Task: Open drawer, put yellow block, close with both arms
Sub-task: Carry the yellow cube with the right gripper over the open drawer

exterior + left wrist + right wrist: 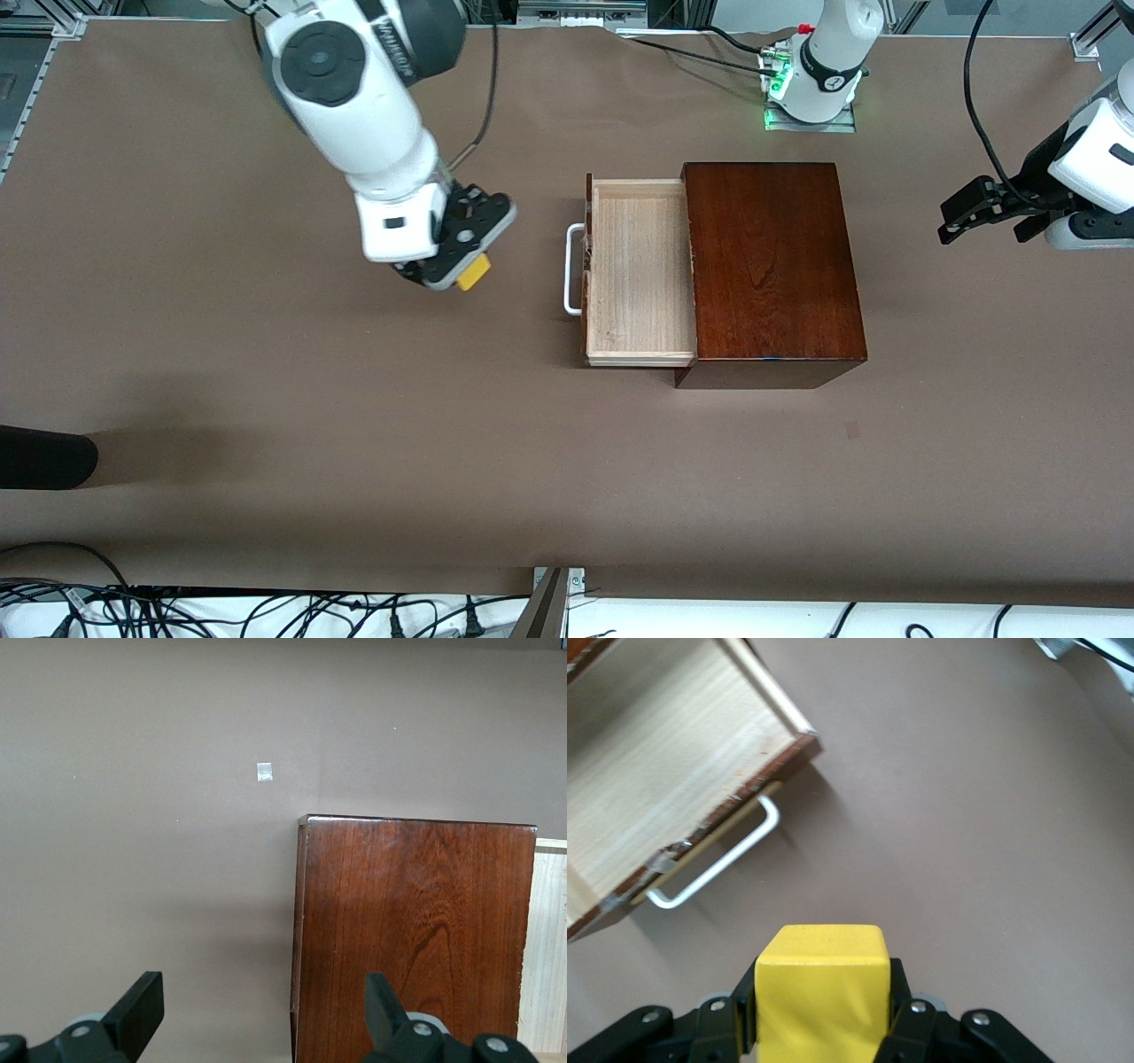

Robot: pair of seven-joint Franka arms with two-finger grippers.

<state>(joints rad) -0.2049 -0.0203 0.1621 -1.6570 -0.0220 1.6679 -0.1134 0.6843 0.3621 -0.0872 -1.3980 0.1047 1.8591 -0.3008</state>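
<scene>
The drawer (640, 266) stands pulled out of the dark mahogany box (772, 266), its pale wood tray empty and its white bar handle (573, 270) facing the right arm's end. My right gripper (462, 276) is shut on the yellow block (476, 271), in the air over bare table beside the handle. In the right wrist view the yellow block (821, 992) sits between the black fingers (902, 992), with the drawer (664, 771) and handle (718, 864) ahead. My left gripper (982, 221) waits open past the box's closed end, seen as spread fingers (137, 1014) beside the box (412, 930).
The table is covered in brown paper (354, 425). A black rounded object (44, 456) lies at the edge toward the right arm's end. Cables (221, 611) run along the edge nearest the front camera. The left arm's base (815, 84) glows green.
</scene>
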